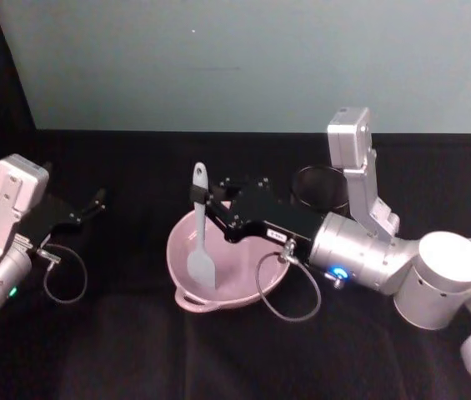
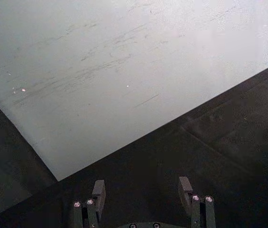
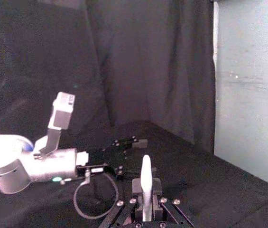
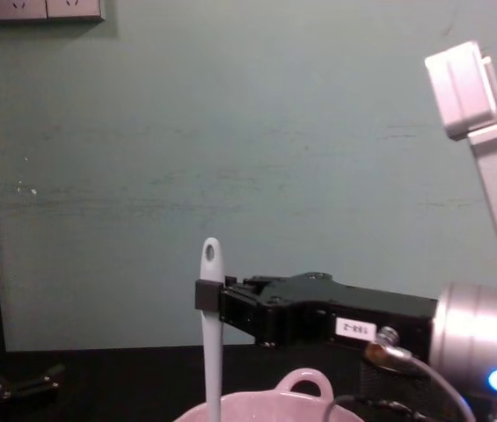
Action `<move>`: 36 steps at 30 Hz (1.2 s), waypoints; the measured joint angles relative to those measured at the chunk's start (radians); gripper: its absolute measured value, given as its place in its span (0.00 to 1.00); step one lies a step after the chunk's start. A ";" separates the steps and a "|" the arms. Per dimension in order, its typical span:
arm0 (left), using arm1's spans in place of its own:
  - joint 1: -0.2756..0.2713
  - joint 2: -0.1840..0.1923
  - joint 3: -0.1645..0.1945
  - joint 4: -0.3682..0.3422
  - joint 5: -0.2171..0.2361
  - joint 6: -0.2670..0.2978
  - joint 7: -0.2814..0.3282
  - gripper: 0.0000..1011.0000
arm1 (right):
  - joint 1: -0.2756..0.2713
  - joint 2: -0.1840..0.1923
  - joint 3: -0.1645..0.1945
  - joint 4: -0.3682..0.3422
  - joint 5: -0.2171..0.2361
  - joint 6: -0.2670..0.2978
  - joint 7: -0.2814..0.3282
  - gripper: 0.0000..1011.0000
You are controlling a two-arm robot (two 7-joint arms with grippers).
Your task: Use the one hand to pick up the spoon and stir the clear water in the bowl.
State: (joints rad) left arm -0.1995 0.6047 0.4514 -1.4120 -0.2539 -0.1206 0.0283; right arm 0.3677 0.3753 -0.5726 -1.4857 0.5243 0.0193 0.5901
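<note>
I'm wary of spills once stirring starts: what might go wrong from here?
The right pincer grips the spoon high on its handle, near the hole, so the long head could pivot or slip while stirring. The spoon head hangs toward the bowl's left wall; a wide sweep might shove the bowl. The wrist cable loops over the bowl's near rim and could snag it.
</note>
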 joint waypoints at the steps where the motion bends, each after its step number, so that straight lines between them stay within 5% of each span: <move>1: 0.000 0.000 0.000 0.000 0.000 0.000 0.000 1.00 | 0.013 -0.010 -0.003 0.019 -0.002 -0.006 0.000 0.12; 16: 0.000 0.000 0.000 0.000 0.000 0.000 0.000 1.00 | 0.075 -0.072 0.023 0.172 -0.065 -0.093 -0.051 0.12; 36: 0.000 0.000 0.000 0.000 0.000 0.000 0.000 1.00 | -0.032 0.005 0.085 0.017 -0.068 -0.047 -0.064 0.12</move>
State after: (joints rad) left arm -0.1995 0.6047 0.4514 -1.4120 -0.2539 -0.1206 0.0283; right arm 0.3362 0.3808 -0.4871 -1.4689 0.4564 -0.0279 0.5259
